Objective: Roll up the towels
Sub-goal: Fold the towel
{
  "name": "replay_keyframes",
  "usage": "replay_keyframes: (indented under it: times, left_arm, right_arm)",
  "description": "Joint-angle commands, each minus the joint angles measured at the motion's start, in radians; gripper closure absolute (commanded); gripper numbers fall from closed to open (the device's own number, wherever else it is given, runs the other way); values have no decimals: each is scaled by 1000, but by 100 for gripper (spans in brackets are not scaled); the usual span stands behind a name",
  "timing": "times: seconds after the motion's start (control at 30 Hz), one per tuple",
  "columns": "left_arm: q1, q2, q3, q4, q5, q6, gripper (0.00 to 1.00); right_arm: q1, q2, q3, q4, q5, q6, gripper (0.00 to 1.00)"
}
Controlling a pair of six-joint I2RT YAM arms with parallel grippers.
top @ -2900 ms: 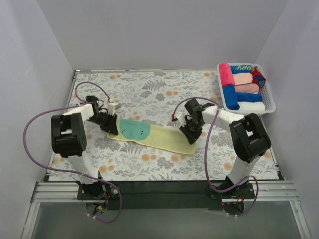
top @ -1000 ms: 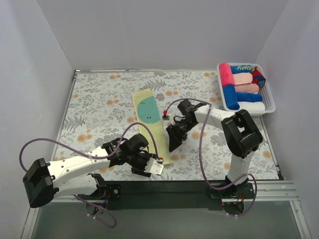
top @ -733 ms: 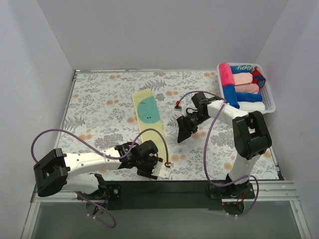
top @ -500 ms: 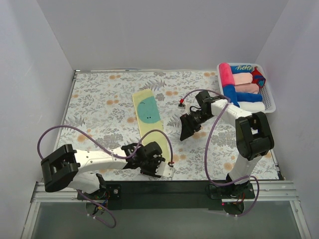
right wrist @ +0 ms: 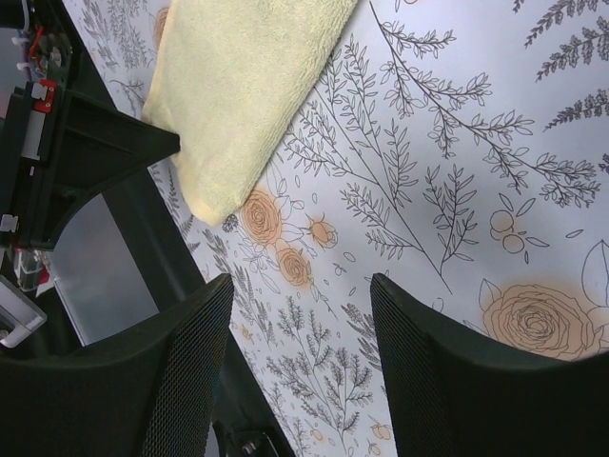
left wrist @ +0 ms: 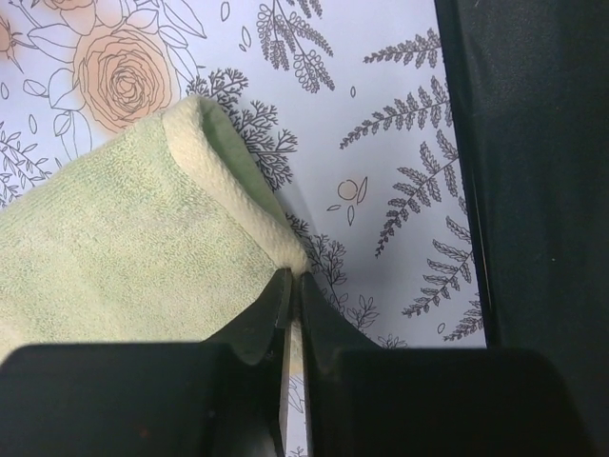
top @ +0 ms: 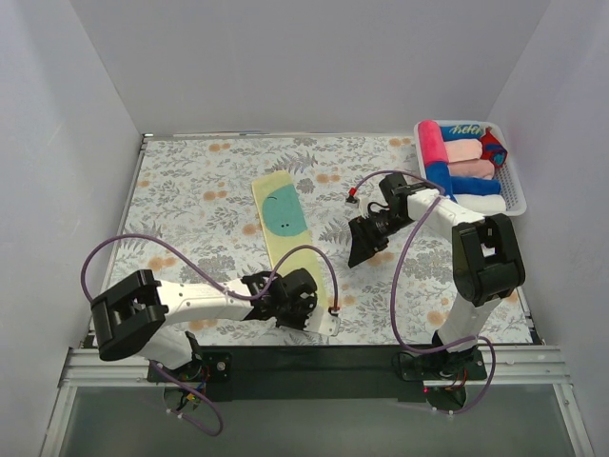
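The pale yellow towel [top: 303, 259] lies flat as a long strip running from the middle of the table to its near edge, with the teal-green patch [top: 283, 215] at the far end. My left gripper [top: 321, 320] is shut on the towel's near corner; in the left wrist view the jaws [left wrist: 290, 279] pinch the folded hem of the towel [left wrist: 124, 248]. My right gripper [top: 361, 249] is open and empty, hovering to the right of the strip; its wrist view shows the towel's near end [right wrist: 247, 86] ahead of its open gripper [right wrist: 300, 319]. The flat blue towel is not in view.
A white basket [top: 517, 190] at the back right holds several rolled towels, pink, blue [top: 440, 186] and white. The black rail [top: 381, 354] runs along the table's near edge, close to my left gripper. My left arm [right wrist: 76, 152] shows in the right wrist view.
The towel, earlier lying across the table, now lies lengthwise. My left gripper has moved right and toward the near edge and has just closed on the towel's end. My right gripper has moved up, away from the towel.
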Motion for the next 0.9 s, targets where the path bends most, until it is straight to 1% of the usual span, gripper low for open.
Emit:
replay_keyframes:
  times: [0.0, 0.1, 0.13, 0.17, 0.27, 0.37, 0.43, 0.47, 0.5, 0.57, 0.6, 0.67, 0.7, 0.77, 0.8, 0.87]
  left_arm:
    - [-6, 23, -14, -133, 100, 19, 100]
    - [-7, -26, 27, -205, 176, 35, 100]
    - [-6, -70, 50, -229, 225, 36, 100]
    - [-6, -92, 66, -239, 242, 35, 100]
    - [-6, -139, 113, -265, 270, 15, 100]
    - [28, -149, 138, -271, 286, 4, 100]
    - [100, -138, 152, -271, 297, 13, 100]
    - [134, -132, 172, -273, 326, 22, 100]
    - [207, -108, 184, -274, 337, 30, 100]
    - [272, -78, 216, -282, 361, 73, 100]
    - [325, -49, 244, -282, 363, 87, 100]
    - [372, -23, 270, -259, 365, 111, 100]
    - [413, 9, 299, -253, 369, 136, 100]
    - [451, 46, 325, -234, 363, 156, 100]
    - [490, 83, 337, -227, 366, 170, 100]
    - [528, 117, 366, -204, 363, 182, 100]
  right_arm:
    - [-8, -41, -4, -24, -7, -22, 44]
    - [-12, -44, 1, -27, -9, -22, 45]
    - [-12, -42, 1, -28, -9, -24, 45]
    - [-12, -42, 2, -31, -10, -24, 45]
    - [-12, -39, 5, -31, -10, -24, 45]
    - [-14, -36, 7, -33, -13, -25, 46]
    - [-15, -36, 7, -34, -13, -28, 46]
    - [-17, -35, 7, -34, -13, -30, 46]
    - [-18, -35, 7, -34, -13, -30, 46]
    - [-20, -33, 8, -36, -13, -32, 46]
    - [-23, -32, 10, -37, -15, -33, 46]
    - [-24, -28, 10, -37, -16, -35, 46]
    - [-23, -27, 11, -39, -18, -35, 46]
    - [-24, -22, 11, -40, -24, -35, 46]
    - [-23, -21, 14, -40, -24, -35, 46]
    - [-24, -22, 11, -42, -24, -36, 46]
